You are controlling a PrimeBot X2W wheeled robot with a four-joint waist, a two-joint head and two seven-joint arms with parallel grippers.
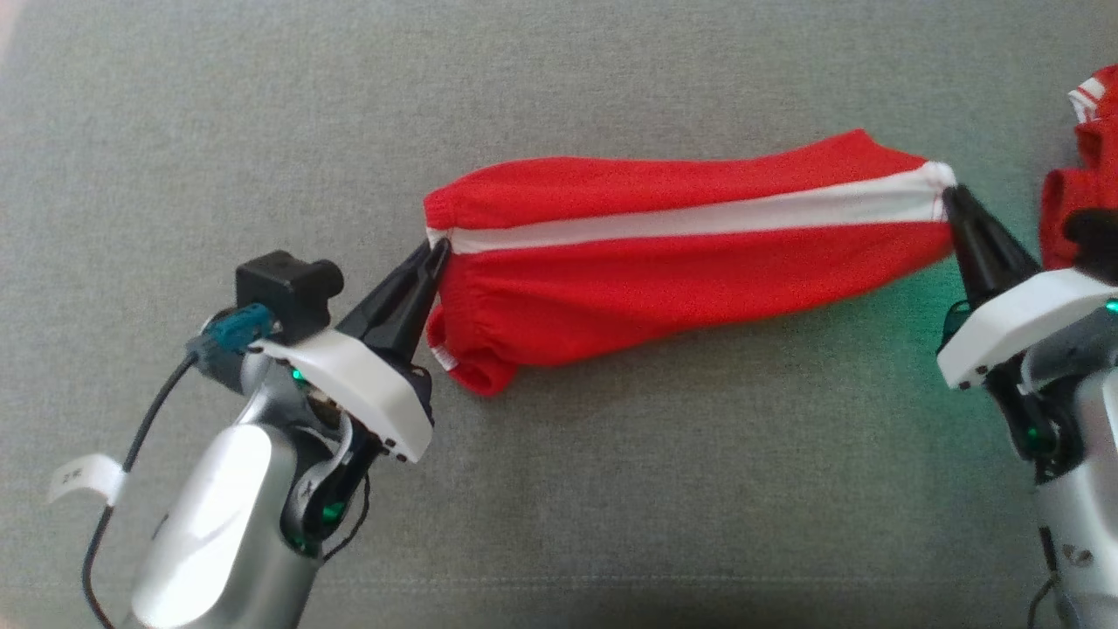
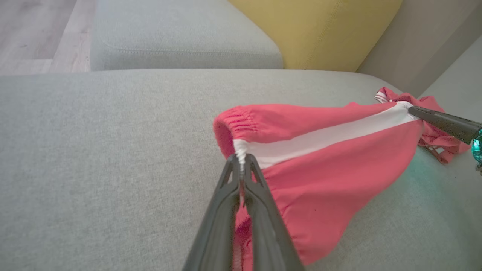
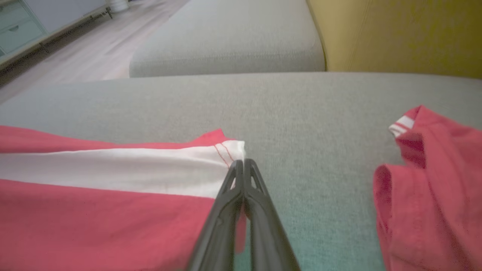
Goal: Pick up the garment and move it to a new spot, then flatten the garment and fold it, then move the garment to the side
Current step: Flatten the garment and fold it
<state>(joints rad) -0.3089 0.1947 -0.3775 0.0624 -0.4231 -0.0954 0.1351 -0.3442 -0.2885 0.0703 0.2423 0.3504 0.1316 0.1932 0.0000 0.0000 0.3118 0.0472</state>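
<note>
garment (image 1: 681,262) stretched between left pincer (image 1: 434,253) and right pincer (image 1: 948,196)

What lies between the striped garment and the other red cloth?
The right claw gripping the striped garment, then bare grey cushion, per right wrist view.

On the sofa cushion (image 1: 262,131), the garment (image 1: 681,262) between left tool (image 1: 436,250) and right tool (image 1: 948,195)

The red cloth (image 1: 1099,148) at the right edge of the head view is cut off, and it is separate from the garment (image 1: 664,279). The words on the white tag (image 1: 86,476) are too small to read.
</note>
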